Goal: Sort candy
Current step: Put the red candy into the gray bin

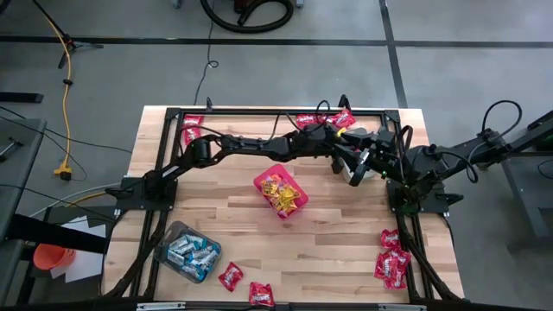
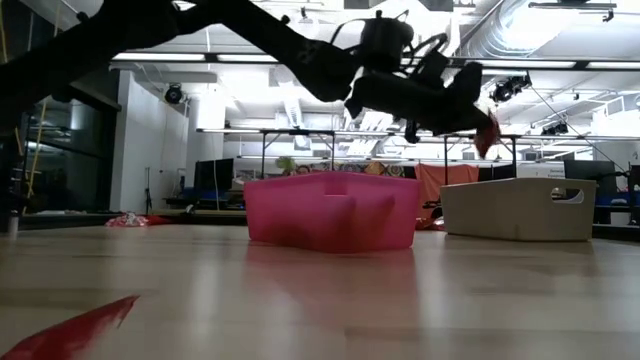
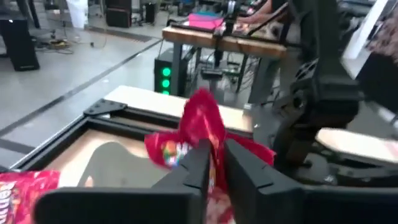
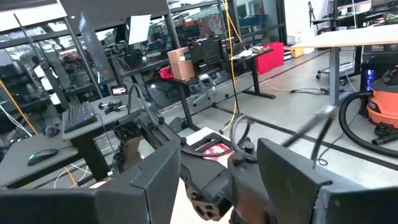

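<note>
My left gripper (image 3: 214, 168) reaches across the far side of the table and is shut on a shiny red candy packet (image 3: 200, 124). In the low view that packet (image 2: 490, 132) hangs in the air above the grey tub (image 2: 515, 208). My right gripper (image 4: 217, 186) stands open and raised beside it, with nothing between its fingers. The pink-red bin (image 1: 281, 192) in mid table holds yellow candy. A clear tub (image 1: 190, 250) at the near left holds blue-and-white candy. My left gripper pinches the red packet between its two fingers, which hold it near its middle (image 3: 215, 155). The fingers come about level from the table's left. The packet is lifted clear of the table, and its crumpled end sticks out past the fingertips.
Loose red packets lie at the near right (image 1: 393, 259), along the near edge (image 1: 246, 285), at the far left (image 1: 192, 128) and at the far edge (image 1: 307, 119). The black frame (image 1: 164, 112) borders the table. Bare wood lies between the bin and the near edge.
</note>
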Robot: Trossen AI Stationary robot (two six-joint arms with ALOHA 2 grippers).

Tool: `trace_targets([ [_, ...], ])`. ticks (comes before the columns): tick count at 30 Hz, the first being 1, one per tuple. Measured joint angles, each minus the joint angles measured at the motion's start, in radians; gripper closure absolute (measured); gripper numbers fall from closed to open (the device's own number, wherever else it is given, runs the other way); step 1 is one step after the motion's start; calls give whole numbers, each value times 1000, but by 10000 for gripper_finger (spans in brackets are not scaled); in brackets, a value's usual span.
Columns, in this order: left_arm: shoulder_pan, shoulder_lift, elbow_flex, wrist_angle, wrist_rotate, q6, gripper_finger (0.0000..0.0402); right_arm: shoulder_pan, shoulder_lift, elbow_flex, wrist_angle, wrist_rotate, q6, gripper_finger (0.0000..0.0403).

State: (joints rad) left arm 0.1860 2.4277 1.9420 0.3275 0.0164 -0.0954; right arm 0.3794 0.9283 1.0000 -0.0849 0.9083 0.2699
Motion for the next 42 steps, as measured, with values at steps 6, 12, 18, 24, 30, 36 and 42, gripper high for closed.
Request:
trace_targets([
  [6, 0, 13, 12, -48, -5, -38, 275, 0, 0, 0, 0, -1, 1, 197],
  [12, 14, -105, 12, -325, 78, -101, 221, 1, -10, 0, -1, -21, -7, 197],
  [18, 41, -285, 14, -752, 343, -67, 218, 1, -53, 0, -52, -174, -1, 197],
  [24, -86, -490, -36, -931, 238, -57, 218, 1, -57, 0, -175, -318, 56, 197],
  [30, -318, -728, -322, -716, -94, -140, 218, 3, -19, 0, -255, -505, 189, 197],
  [36, -485, -916, -638, -525, -419, -361, 218, 14, 75, 0, -253, -733, 320, 197],
  [42, -550, -1038, -779, -522, -474, -477, 218, 89, 204, 0, -388, -926, 592, 197],
])
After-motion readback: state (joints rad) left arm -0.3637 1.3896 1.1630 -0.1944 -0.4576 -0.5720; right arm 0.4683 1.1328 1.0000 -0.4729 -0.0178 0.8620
